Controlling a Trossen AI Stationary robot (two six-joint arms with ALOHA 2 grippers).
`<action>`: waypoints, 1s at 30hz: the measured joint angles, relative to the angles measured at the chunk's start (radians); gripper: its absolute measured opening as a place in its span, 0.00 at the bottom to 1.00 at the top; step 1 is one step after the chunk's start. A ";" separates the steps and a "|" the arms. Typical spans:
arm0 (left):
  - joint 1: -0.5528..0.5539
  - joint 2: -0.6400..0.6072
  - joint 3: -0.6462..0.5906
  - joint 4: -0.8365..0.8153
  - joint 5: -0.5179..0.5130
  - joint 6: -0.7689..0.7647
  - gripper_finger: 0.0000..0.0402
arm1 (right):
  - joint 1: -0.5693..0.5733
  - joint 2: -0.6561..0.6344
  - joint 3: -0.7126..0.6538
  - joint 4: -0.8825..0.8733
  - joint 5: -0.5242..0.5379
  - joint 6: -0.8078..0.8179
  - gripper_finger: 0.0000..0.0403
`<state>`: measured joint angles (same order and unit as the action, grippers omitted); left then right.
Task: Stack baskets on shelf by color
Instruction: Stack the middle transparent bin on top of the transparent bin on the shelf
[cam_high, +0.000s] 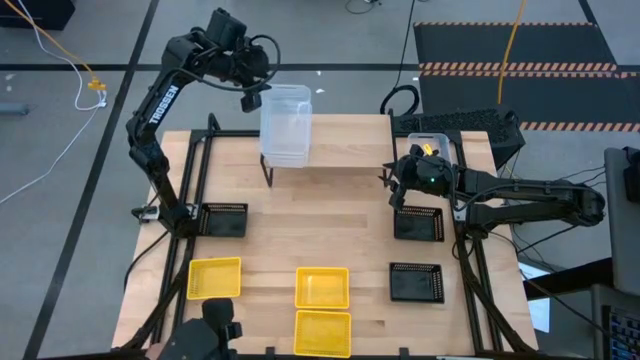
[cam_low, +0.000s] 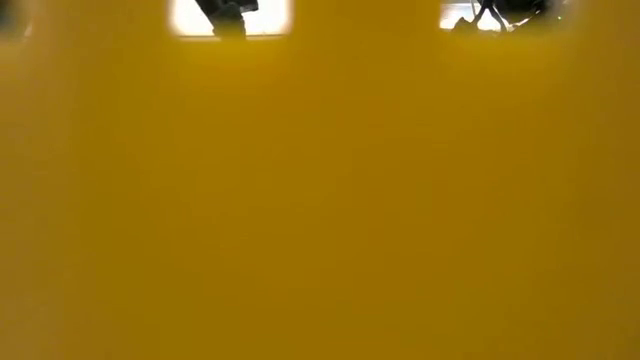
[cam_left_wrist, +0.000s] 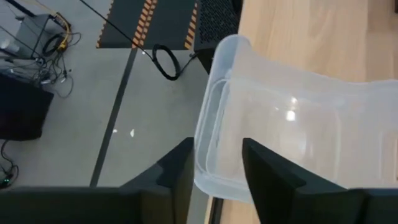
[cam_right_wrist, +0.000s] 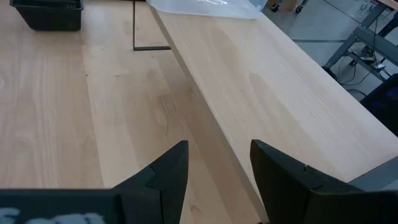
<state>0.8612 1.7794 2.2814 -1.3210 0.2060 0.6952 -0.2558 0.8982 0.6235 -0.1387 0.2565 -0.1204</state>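
A stack of clear baskets (cam_high: 285, 125) stands on the left end of the shelf (cam_high: 350, 150). My left gripper (cam_left_wrist: 217, 146) is open at the stack's far left end and slants down, its fingers on either side of the top basket's end wall (cam_left_wrist: 208, 168). My right gripper (cam_right_wrist: 217, 149) is open and holds nothing, level just off the shelf's right end (cam_right_wrist: 261, 81). Yellow baskets (cam_high: 322, 287) lie bottom-down near the table's front edge, and black baskets (cam_high: 418, 222) lie left and right. My left gripper has one finger (cam_left_wrist: 177, 177) outside the top clear basket's end wall and the other finger (cam_left_wrist: 267, 180) over its inside, coming from the far left and slanting down. I cannot tell whether either finger touches the wall. The basket rests nested in the stack.
One more clear basket (cam_high: 428, 143) sits at the table's far right, behind my right arm. A black basket (cam_high: 222, 218) lies by the left arm's base, another (cam_high: 415, 282) at the front right. A yellow wall (cam_low: 320, 200) fills nearly the whole low view.
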 joint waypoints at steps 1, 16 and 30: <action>-0.002 0.000 0.000 0.009 -0.002 -0.010 0.37 | 0.000 0.000 0.000 0.000 0.000 0.000 0.42; -0.325 -0.018 -0.103 -0.010 -0.020 -0.192 0.41 | 0.000 -0.001 -0.024 0.027 0.000 0.003 0.42; -0.540 -0.015 -0.411 0.105 -0.368 -0.361 0.32 | 0.000 0.000 -0.212 0.290 0.000 0.002 0.42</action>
<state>0.3214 1.7643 1.8703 -1.2164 -0.1621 0.3343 -0.2554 0.8978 0.4119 0.1510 0.2562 -0.1188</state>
